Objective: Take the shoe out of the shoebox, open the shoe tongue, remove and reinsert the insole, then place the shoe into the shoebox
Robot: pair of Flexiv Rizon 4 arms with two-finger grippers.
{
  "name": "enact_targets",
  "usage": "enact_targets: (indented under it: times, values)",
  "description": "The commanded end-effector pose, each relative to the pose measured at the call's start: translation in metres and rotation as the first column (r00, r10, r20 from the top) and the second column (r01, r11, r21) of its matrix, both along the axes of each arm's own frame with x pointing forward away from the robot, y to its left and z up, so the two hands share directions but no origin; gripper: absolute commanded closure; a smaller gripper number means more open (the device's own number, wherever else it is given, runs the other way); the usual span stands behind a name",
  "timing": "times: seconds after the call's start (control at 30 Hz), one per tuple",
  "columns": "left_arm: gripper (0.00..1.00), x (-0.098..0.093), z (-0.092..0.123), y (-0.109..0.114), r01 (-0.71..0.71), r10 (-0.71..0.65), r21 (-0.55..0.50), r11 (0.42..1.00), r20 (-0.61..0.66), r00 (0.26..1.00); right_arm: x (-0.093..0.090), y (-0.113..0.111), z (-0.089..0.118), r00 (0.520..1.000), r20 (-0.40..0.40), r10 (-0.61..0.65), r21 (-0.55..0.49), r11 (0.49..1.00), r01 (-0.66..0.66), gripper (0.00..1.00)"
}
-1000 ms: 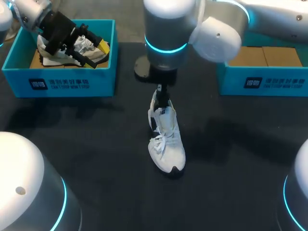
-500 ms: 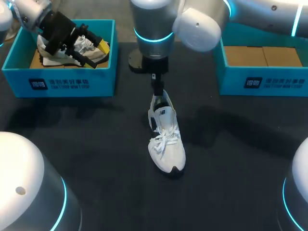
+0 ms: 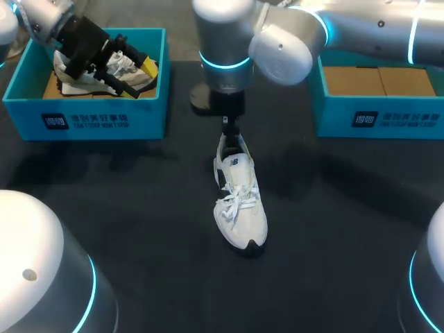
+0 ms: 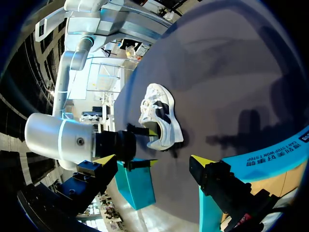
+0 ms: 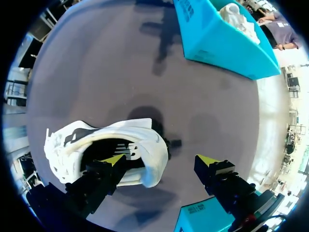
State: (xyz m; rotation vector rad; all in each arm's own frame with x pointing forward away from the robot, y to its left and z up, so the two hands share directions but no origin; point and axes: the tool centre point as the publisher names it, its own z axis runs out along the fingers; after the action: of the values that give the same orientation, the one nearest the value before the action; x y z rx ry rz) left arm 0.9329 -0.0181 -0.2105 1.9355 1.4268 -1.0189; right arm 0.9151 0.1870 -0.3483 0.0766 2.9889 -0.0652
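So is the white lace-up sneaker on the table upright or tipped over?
Upright: the white lace-up sneaker rests sole-down on the black table, laces facing up. The right gripper is at its heel opening.

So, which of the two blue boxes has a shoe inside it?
The left shoebox: a white shoe lies in it. The right shoebox shows only its brown cardboard floor.

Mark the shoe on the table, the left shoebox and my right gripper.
shoe [image 3: 237, 198]: head view, laces.
left shoebox [image 3: 148, 119]: head view, front wall.
right gripper [image 5: 161, 160]: right wrist view, between its fingertips.
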Motion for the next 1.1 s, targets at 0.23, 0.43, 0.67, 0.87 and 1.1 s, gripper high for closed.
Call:
enact_targets:
  times: [0.23,0.43,0.67,0.87,1.1]
  values:
    - [0.0,0.0,0.001,0.0,0.001,-0.001,0.003,1.0,0.001,1.0,0.009,0.004,-0.031,0.999,-0.032,0.012,-0.005,1.0,-0.012,0.54]
    - [0.0,0.0,0.001,0.0,0.001,-0.001,0.003,1.0,0.001,1.0,0.008,0.003,-0.034,0.999,-0.041,0.001,0.005,1.0,0.0,0.7]
    - [0.0,0.0,0.001,0.0,0.001,-0.001,0.003,1.0,0.001,1.0,0.005,0.003,-0.037,0.999,-0.05,-0.007,0.003,1.0,0.007,0.92]
    - [0.0,0.0,0.001,0.0,0.001,-0.001,0.003,1.0,0.001,1.0,-0.002,0.002,-0.026,0.999,-0.037,-0.027,0.005,1.0,0.027,1.0]
    - [0.0,0.0,0.001,0.0,0.001,-0.001,0.003,1.0,0.001,1.0,-0.007,0.0,0.024,1.0,0.009,-0.027,0.015,1.0,0.027,1.0]
